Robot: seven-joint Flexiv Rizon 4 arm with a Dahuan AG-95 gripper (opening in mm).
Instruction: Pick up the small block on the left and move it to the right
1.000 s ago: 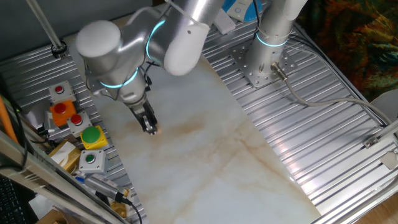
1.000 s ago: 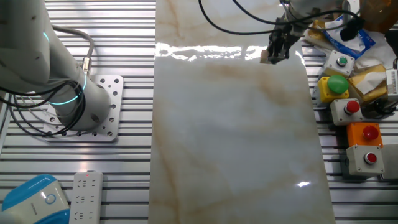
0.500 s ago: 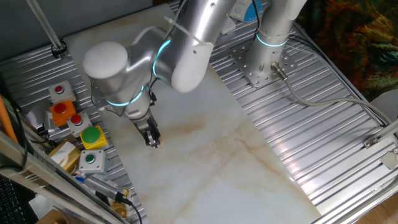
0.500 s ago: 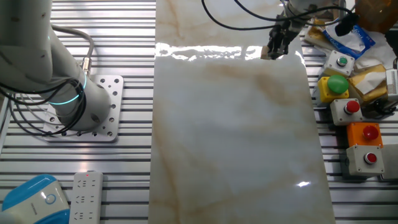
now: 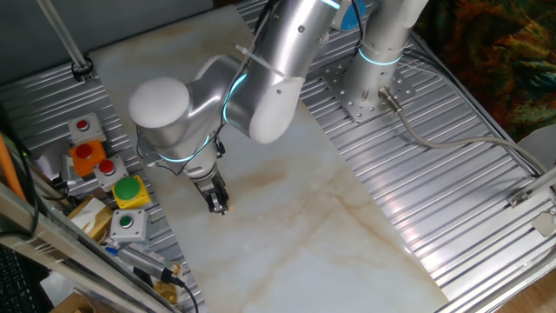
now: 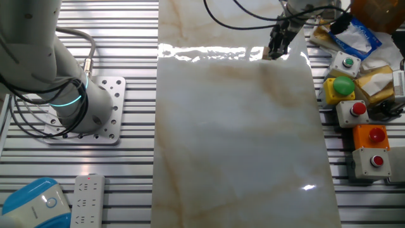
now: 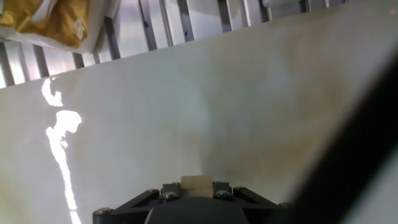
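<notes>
Clearly, the small block (image 7: 196, 185) is seen in the hand view as a pale, wood-coloured cube with flat matte faces, pinched between the two dark fingers (image 7: 163, 192) of the gripper (image 7: 196, 194). The fingers are pressed against its sides, and only its top face is exposed above the black metal housing with its small screw heads. In one fixed view the gripper (image 5: 217, 203) is shown pointing down over the marble-patterned slab (image 5: 287, 217), a smooth, glossy, cream surface veined with faint brown; whether the block rests on the slab or is held just above it cannot be told. The block itself is too small to be made out there.

To the left of the gripper in that view, on the ribbed aluminium table (image 5: 52, 104), a row of boxy push-button units is set: a grey box with a red button (image 5: 82, 127), an orange box (image 5: 85, 156), another red button (image 5: 106, 169), a yellow box with a large domed green button (image 5: 128, 189), and a grey box with a small green button (image 5: 127, 223). Just beside them lies a crumpled tan paper packet (image 5: 89, 216). In the other fixed view the gripper (image 6: 276, 45) is seen at the far edge of the slab, with the buttons to its right.
</notes>
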